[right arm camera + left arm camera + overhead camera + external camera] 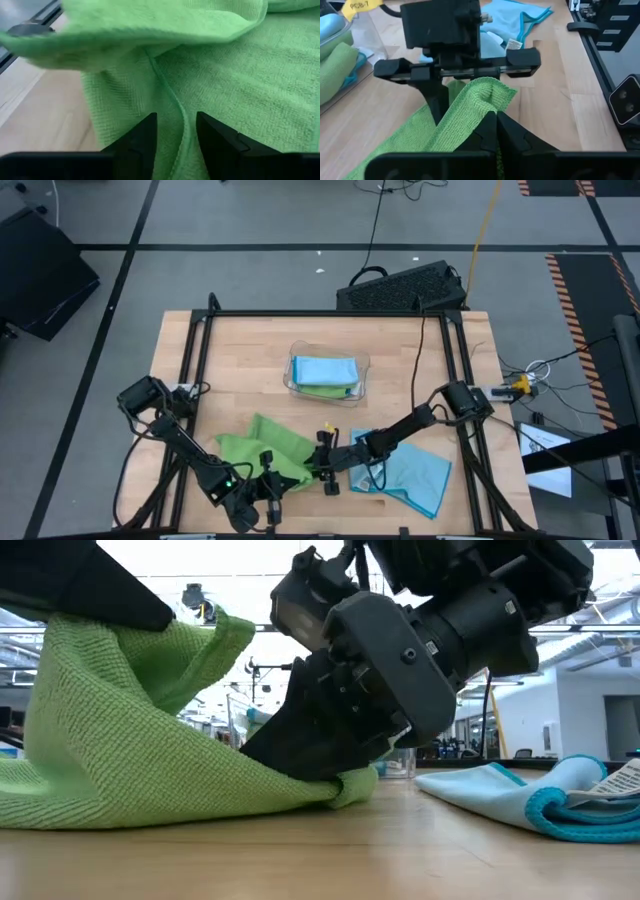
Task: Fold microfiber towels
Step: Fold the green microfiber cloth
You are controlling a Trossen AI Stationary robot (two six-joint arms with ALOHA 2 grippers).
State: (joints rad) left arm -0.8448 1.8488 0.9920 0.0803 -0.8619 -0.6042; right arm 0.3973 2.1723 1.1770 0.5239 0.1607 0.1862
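Observation:
A lime green towel (258, 446) lies bunched on the table near the front edge, its left part raised like a tent (110, 710). My left gripper (268, 482) is shut on it near the front. My right gripper (326, 468) is open, fingers pointing down at the towel's right end (345, 785), one on each side of a hem (175, 110). A light blue towel (415, 470) lies spread on the table to the right, its white tag (625, 780) showing. My left gripper pinches a raised fold of the green towel (487, 102) between its two fingers, which meet on the cloth (495, 122). The held part is lifted off the table, and the rest slopes down to the table. One layer or several, I cannot tell. My right gripper's fingers (145, 135) stand at the green towel's right end from above. They touch the cloth.
A clear plastic tray (366, 366) at the table's middle holds folded blue and green towels. The two grippers stand close together over the green towel. Black frame rails run along the table's left and right sides (190, 380).

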